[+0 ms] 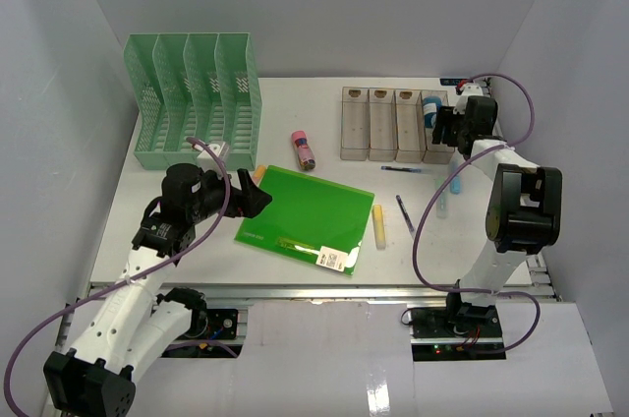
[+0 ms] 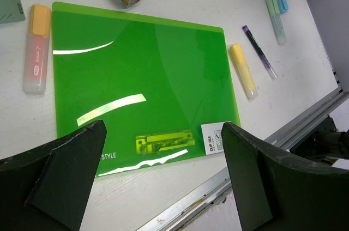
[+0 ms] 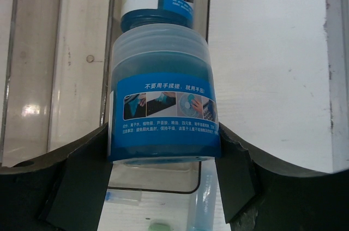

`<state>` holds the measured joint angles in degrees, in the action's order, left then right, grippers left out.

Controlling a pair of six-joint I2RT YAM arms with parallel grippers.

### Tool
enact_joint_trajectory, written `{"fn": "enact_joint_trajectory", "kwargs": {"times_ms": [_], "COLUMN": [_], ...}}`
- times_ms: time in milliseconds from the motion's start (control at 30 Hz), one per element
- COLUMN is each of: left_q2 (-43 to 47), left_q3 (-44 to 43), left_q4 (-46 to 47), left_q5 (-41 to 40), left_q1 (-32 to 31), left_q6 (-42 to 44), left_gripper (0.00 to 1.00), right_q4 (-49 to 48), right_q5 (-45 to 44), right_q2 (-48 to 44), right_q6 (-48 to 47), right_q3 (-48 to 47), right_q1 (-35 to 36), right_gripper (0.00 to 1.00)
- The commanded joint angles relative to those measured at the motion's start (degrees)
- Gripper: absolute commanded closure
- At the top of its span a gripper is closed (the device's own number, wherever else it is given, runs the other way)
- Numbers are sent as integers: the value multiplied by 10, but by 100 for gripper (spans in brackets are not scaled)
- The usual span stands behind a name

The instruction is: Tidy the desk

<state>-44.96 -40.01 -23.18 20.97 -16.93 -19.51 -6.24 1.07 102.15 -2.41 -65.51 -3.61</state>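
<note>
Desk (image 1: 324, 142) lies flat under both arms. L gripper (image 2: 163, 133) is spread wide, above green folder (image 2: 142, 67) near desk's front. R gripper (image 3: 162, 138) clamps blue jar (image 3: 163, 78) at clear tray (image 1: 369, 127), right-end slot. Label text only readable in R wrist cam; top view barely shows jar.

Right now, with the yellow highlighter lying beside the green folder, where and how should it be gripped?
Probably mid-barrel on the yellow highlighter, coming straight down from above and closing across its narrow width. It lies flat on the desk, long and slim. The green folder lies close along one side, so there is little room on that side.
</note>
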Motion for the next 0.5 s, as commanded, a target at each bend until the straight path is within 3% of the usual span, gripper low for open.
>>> {"fn": "enact_joint_trajectory", "kwargs": {"times_ms": [0,100,133,233,267,367,467], "left_q2": [-5,-7,-6,-7,-7,-10,-11], "left_q3": [3,3,4,4,4,4,3], "left_q4": [4,4,4,4,4,3,4], "left_q5": [-1,-1,0,1,1,1,2], "left_q1": [1,1,1,1,1,1,1], "left_q6": [5,4,4,3,3,3,3], "left_gripper": [2,2,2,2,2,2,2], "right_q4": [-51,-50,-50,-52,-52,-52,-53], "right_q5": [35,38,39,45,47,54,62], "right_q2": [9,26,27,32,32,28,12], "right_q6": [16,20,20,20,19,14,6], "right_q3": [-40,-44,-45,-47,-46,-42,-34], "right_q1": [3,3,3,3,4,3,2], "right_gripper": [76,72,66,39,24,2,8]}}
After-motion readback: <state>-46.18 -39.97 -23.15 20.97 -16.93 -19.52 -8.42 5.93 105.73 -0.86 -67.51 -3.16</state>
